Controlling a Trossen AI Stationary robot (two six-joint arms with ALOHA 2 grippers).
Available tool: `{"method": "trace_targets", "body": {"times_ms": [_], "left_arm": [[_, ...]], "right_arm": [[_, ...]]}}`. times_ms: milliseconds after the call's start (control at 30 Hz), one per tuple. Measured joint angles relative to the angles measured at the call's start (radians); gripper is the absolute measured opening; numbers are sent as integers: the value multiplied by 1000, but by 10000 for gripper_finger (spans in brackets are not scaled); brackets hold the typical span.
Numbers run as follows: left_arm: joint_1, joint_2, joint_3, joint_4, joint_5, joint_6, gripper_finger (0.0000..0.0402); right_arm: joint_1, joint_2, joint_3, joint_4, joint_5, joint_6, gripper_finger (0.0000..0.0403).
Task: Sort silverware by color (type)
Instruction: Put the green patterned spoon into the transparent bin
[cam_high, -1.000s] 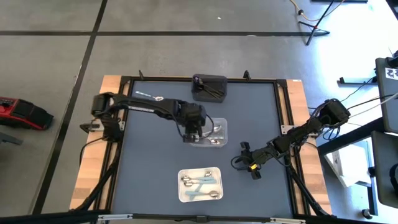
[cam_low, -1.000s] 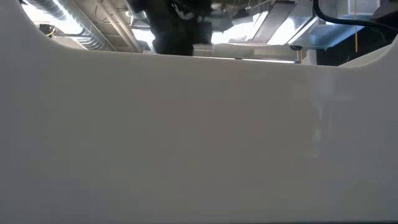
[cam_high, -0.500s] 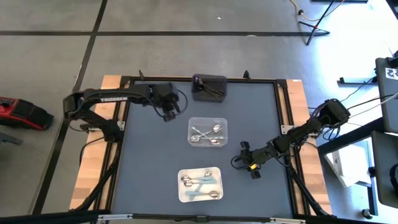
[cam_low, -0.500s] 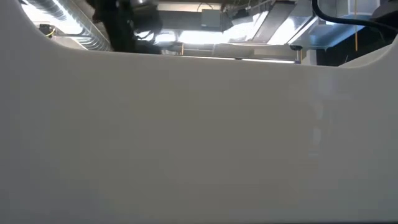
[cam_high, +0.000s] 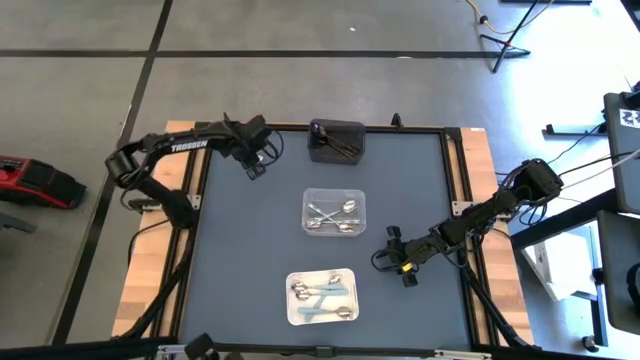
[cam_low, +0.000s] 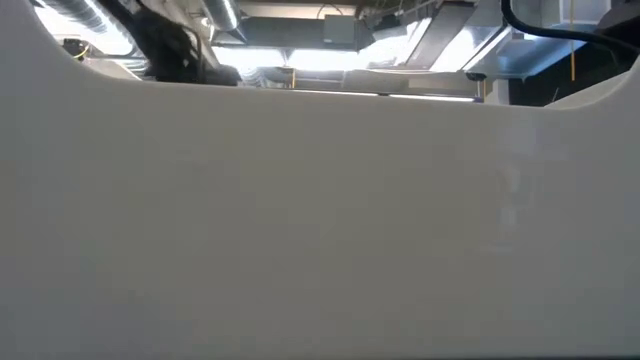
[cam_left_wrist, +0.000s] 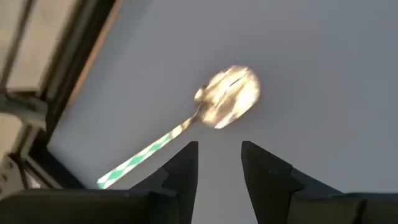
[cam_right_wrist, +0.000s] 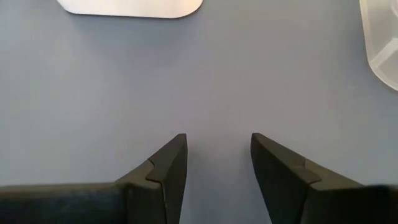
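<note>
now the left gripper (cam_left_wrist: 217, 163) has swung from the clear tray (cam_high: 334, 211) to the mat's far-left corner, fingers spread and empty, hovering over a loose green-striped spoon (cam_left_wrist: 199, 114), likely next to sort. right gripper (cam_right_wrist: 214, 165) waits spread, mid-right.

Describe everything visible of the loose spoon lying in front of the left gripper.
The spoon has a shiny, silver-looking oval bowl and a slim handle patterned in green and white bands. It lies flat on the blue-grey table mat near the far left corner, outside every tray, its handle pointing toward the table's dark frame. The left gripper hovers above it, fingers open and empty; nothing touches the spoon.
</note>
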Motion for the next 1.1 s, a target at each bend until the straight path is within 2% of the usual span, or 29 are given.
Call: {"method": "trace_targets", "body": {"times_ms": [167,433,600,833,933,1100], "left_arm": [[89,102,54,-83,3,55,118],[122,253,130,-108,-10,245,118],[134,307,131,-106,-68,341,118],[180,343,136,-80,-65,370,112],[187,343,136,-79,-42,369,90],[185,343,134,-85,-1,370,21]], "right_arm": [[0,0,0,1,2,1,170],[-8,0,1,2,10,2,170],[-8,0,1,2,10,3,170],[-8,0,1,9,10,-1,170],[-8,0,1,10,11,-2,170],[-8,0,1,10,18,-4,170]]}}
